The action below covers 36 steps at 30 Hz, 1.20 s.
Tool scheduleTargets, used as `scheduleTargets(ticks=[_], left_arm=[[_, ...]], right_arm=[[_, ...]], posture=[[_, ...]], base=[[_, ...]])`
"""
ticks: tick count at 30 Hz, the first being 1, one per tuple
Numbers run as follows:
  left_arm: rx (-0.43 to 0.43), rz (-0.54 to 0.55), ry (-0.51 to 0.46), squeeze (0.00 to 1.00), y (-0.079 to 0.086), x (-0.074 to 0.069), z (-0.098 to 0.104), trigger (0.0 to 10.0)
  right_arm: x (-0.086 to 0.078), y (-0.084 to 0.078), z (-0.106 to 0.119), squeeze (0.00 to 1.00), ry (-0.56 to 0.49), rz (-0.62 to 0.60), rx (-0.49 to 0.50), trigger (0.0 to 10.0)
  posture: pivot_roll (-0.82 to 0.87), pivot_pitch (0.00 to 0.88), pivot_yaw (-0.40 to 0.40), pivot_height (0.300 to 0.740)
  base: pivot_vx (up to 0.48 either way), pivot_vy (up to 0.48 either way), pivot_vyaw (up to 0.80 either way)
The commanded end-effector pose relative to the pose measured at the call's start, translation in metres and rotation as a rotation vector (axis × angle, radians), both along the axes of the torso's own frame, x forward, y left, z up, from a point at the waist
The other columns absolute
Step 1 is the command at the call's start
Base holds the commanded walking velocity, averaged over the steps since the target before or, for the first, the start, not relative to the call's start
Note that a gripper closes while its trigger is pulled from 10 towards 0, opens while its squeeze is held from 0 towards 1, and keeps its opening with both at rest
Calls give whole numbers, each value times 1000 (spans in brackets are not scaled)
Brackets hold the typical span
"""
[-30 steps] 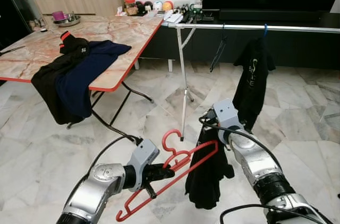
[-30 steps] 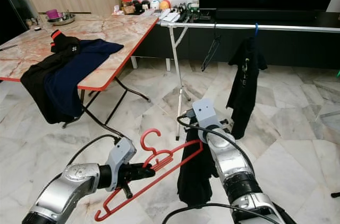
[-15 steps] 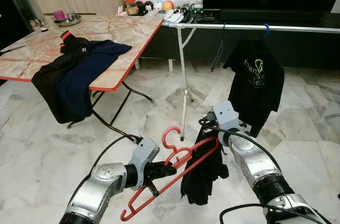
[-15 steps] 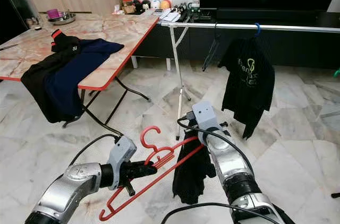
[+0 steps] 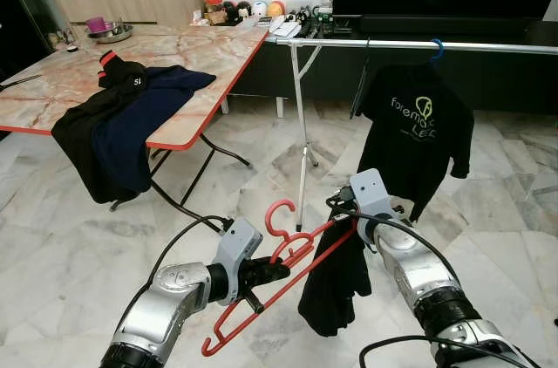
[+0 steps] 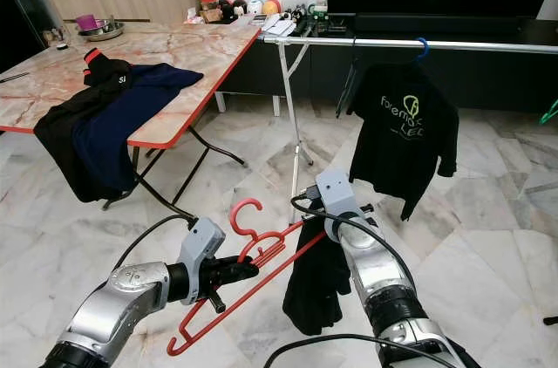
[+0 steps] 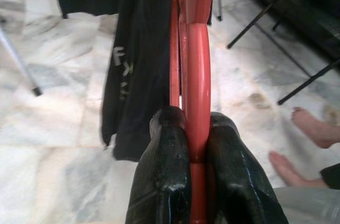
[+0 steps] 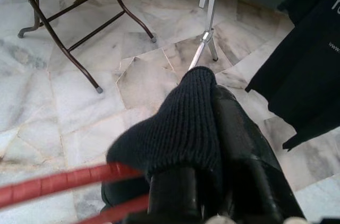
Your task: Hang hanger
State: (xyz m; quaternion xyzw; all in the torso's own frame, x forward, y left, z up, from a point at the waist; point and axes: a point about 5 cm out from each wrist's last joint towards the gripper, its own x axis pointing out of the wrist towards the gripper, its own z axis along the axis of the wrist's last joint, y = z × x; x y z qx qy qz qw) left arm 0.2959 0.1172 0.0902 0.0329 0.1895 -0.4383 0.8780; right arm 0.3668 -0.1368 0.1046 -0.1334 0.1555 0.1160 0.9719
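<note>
Our left gripper (image 7: 197,144) clamps the red hanger (image 5: 279,279) at seven o'clock. At five o'clock, our right gripper (image 8: 212,181) pinches the black garment (image 5: 336,285) draped on it.

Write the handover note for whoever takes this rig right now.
Left tool: shut on the red hanger, low over the floor.
Right tool: shut on the dark knit garment, which hangs from the hanger's far end.
Rail: ahead, carrying a black printed T-shirt on a blue hook.
Table: more clothes piled at the robot's left.
Done: garment and hanger gripped.
Left: finish dressing the hanger, lift it and hook it on the rail.
</note>
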Motion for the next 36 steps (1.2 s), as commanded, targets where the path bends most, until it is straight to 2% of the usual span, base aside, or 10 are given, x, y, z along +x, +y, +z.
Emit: scheduleTargets(ticks=[1, 10, 18, 21, 26, 29, 31, 32, 33, 36], left_arm=[[14, 41, -21, 0, 6, 5, 2, 10000], [-1, 55, -39, 0, 5, 8, 3, 10000], [-2, 88, -68, 0, 2, 14, 5, 10000], [-26, 76, -60, 0, 0, 13, 5, 10000], [-51, 53, -46, 0, -3, 10, 6, 10000], [-44, 36, -33, 0, -3, 9, 5, 10000], [-45, 29, -30, 0, -3, 8, 4, 10000], [-41, 25, -28, 0, -3, 8, 3, 10000], [-35, 31, -30, 0, -3, 7, 1, 10000], [-37, 31, -30, 0, -4, 7, 1, 10000]], right_arm=[[1, 2, 9, 0, -36, 1, 30, 10000], [-2, 9, 19, 0, -59, 47, 78, 10000], [-14, 17, 30, 0, -55, 76, 137, 10000], [-18, 20, 29, 0, -42, 82, 194, 10000], [-22, 19, 31, 0, -33, 76, 231, 10000], [-26, 23, 41, 0, -26, 73, 338, 10000], [-27, 24, 43, 0, -25, 74, 355, 10000], [-29, 27, 48, 0, -26, 76, 411, 10000], [-35, 33, 54, 0, -12, 86, 517, 10000], [-42, 35, 51, 0, 10, 96, 524, 10000]], posture=[[83, 24, 35, 740], [80, 23, 32, 740], [69, 30, 35, 740], [65, 33, 37, 740], [67, 40, 37, 740], [63, 45, 37, 740], [63, 45, 37, 740], [63, 45, 37, 740], [62, 45, 36, 740], [60, 44, 38, 740]], base=[[0, 0, 0], [0, 0, 0], [0, 0, 0], [0, 0, 0], [0, 0, 0], [0, 0, 0], [0, 0, 0], [0, 0, 0], [0, 0, 0], [0, 0, 0]])
